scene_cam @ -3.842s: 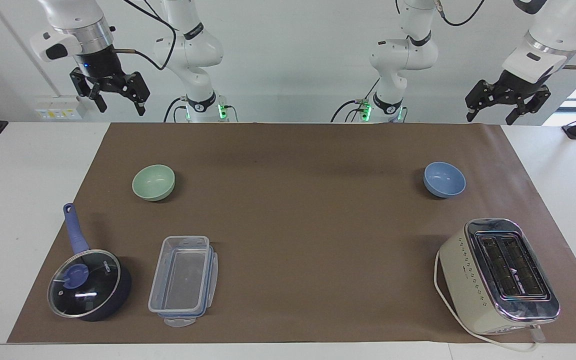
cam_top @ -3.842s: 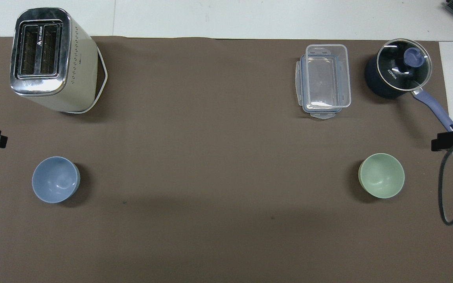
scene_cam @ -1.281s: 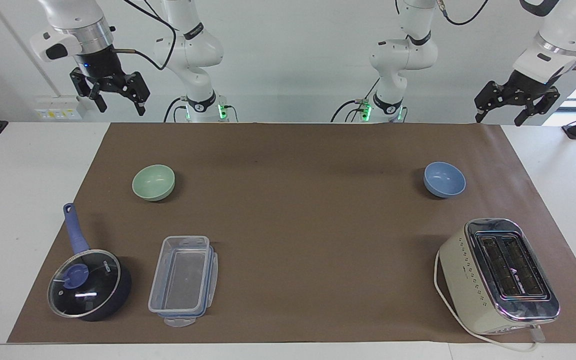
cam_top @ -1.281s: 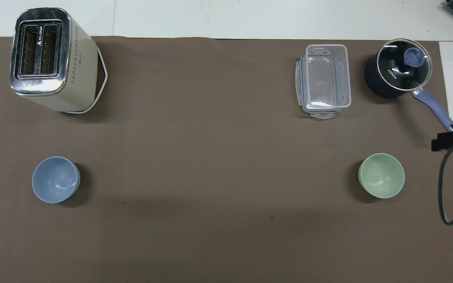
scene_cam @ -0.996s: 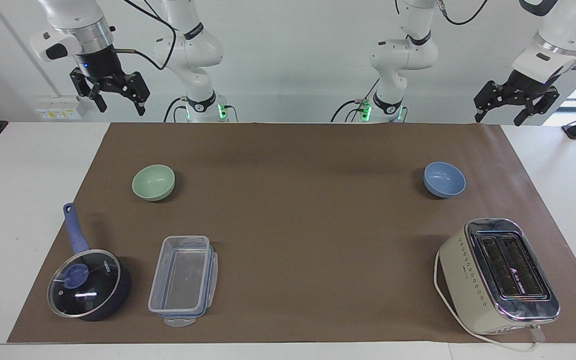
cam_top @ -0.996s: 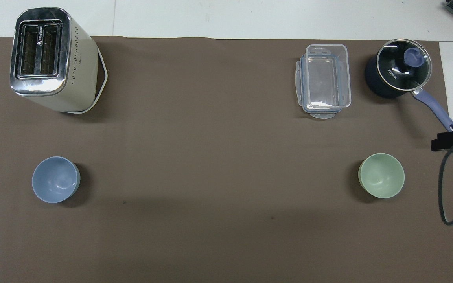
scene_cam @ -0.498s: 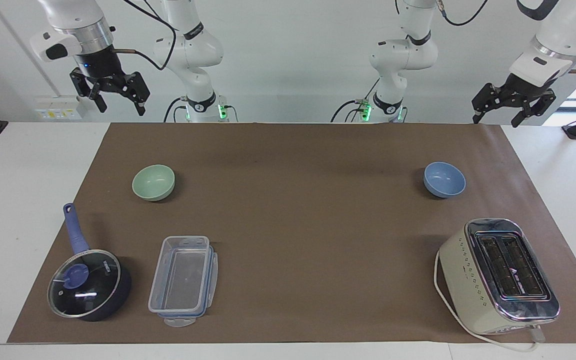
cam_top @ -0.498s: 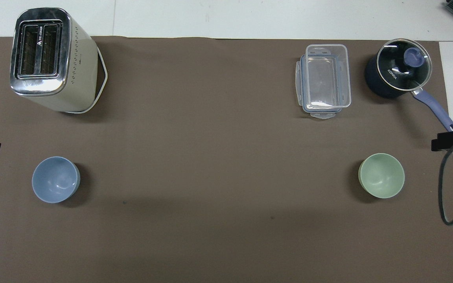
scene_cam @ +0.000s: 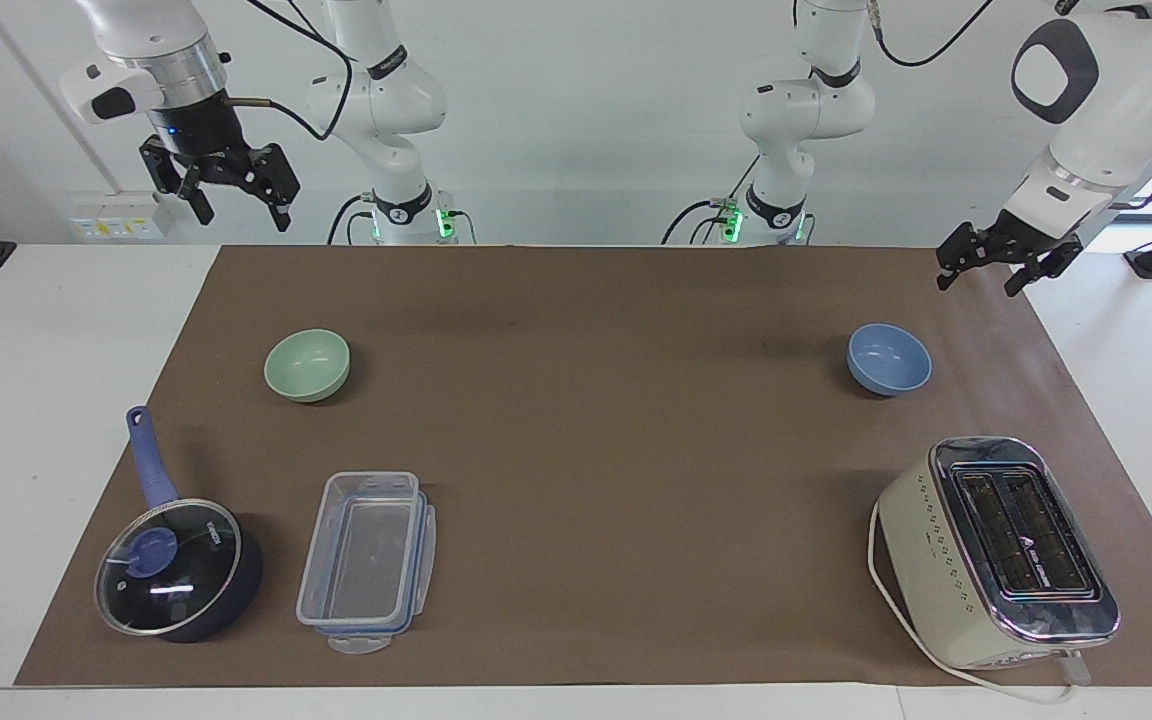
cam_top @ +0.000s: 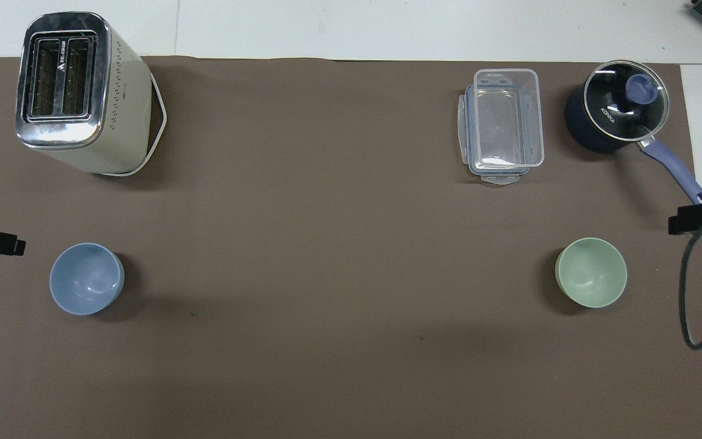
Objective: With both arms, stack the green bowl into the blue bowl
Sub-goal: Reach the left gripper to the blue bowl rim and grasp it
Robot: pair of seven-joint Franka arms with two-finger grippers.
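The pale green bowl (scene_cam: 307,364) stands upright and empty on the brown mat (scene_cam: 616,450) toward the right arm's end; it also shows in the overhead view (cam_top: 591,272). The periwinkle-blue bowl (scene_cam: 889,358) stands upright and empty toward the left arm's end, and shows in the overhead view too (cam_top: 86,278). My left gripper (scene_cam: 978,285) is open and empty, in the air over the mat's edge beside the blue bowl, apart from it. My right gripper (scene_cam: 244,220) is open and empty, and waits high over the table's edge at its own end.
A cream toaster (scene_cam: 996,550) with a white cord stands farther from the robots than the blue bowl. A dark blue lidded saucepan (scene_cam: 176,570) and a clear plastic container (scene_cam: 368,560) lie farther out than the green bowl.
My left gripper has come down and moved in toward the blue bowl. The right arm and both bowls have not moved.
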